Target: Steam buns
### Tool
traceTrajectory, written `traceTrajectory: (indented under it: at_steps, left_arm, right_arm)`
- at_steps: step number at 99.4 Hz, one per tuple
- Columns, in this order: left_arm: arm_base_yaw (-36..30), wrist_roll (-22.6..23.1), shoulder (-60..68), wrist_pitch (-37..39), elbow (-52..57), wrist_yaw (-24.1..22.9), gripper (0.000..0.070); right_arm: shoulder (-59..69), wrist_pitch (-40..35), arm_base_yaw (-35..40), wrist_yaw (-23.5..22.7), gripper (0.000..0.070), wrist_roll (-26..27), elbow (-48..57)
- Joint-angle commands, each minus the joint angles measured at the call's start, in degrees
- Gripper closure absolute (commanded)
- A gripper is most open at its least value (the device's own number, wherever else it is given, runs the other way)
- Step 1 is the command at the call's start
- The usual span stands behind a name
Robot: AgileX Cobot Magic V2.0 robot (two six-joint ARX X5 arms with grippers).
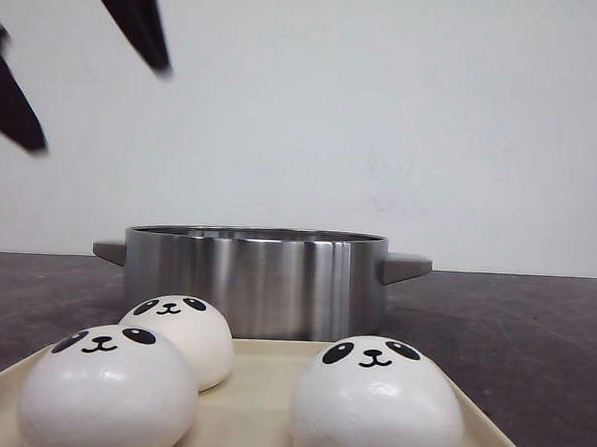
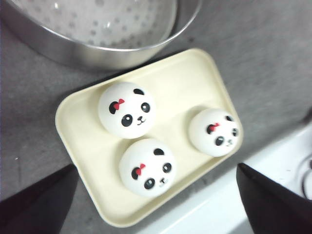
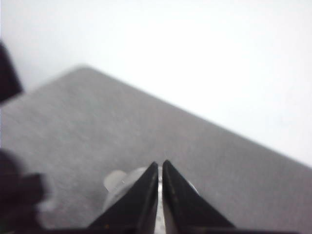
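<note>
**Only three buns on the tray, left tool spread above them**

Only three buns are seen; they sit on a cream tray (image 2: pixel 92 124) on the dark grey counter (image 1: pixel 533 336). In the front view the tray is cut off by the lower edge, and the two front buns are cropped at the base. The near-left bun (image 1: pixel 107 394) partly hides the bun behind it (image 1: pixel 184 336), while the right bun (image 1: pixel 374 406) stands apart from both. Each is glossy, white and dome-shaped, with black oval eyes, a small nose and a mouth. From the left wrist view, black ears and a red bow are also made out on each.

Just behind the tray a stainless steel pot (image 1: pixel 255 281) with grey side handles is placed; its inside is hidden in the front view, but a perforated steamer insert (image 2: pixel 97 22) is shown from above.

The left tool (image 2: pixel 156 195) is spread wide above the tray, nothing being held; only its dark finger ends (image 2: pixel 41 202) are caught, blurred. The right tool (image 3: pixel 160 195) is seen with its tips nearly together; something pale and blurred lies behind them, and it cannot be told what it is or whether it is gripped.
</note>
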Motion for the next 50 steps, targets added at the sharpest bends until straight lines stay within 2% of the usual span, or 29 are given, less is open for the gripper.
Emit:
traceTrajectory:
  at_steps: [1,14,26,36,50]
  left_arm:
    - [-1.20,-0.39,4.52,1.33,0.35,-0.13,0.0075]
    - [-2.51,-0.39,11.63,2.78,0.35,-0.15,0.0075]
    - [-3.06,-0.42,17.44,4.94,0.35,-0.57,0.0075]
    - [-3.06,-0.96,21.38,7.74,0.35,-1.90,0.0075]
    - [-3.06,-3.15,25.33,10.78,0.35,-2.49,0.0075]
  right_arm:
    - [-1.55,-2.25,3.30,3.83,0.0694,0.48,1.11]
    - [-5.38,-7.96,5.97,9.11,0.0694,4.02,1.11]
    - [-7.67,-15.04,6.75,12.76,0.0694,9.57,1.11]
    - [-8.66,-18.49,6.78,13.22,0.0694,12.79,1.09]
    - [-9.60,-18.91,7.45,13.20,0.0694,12.98,1.09]
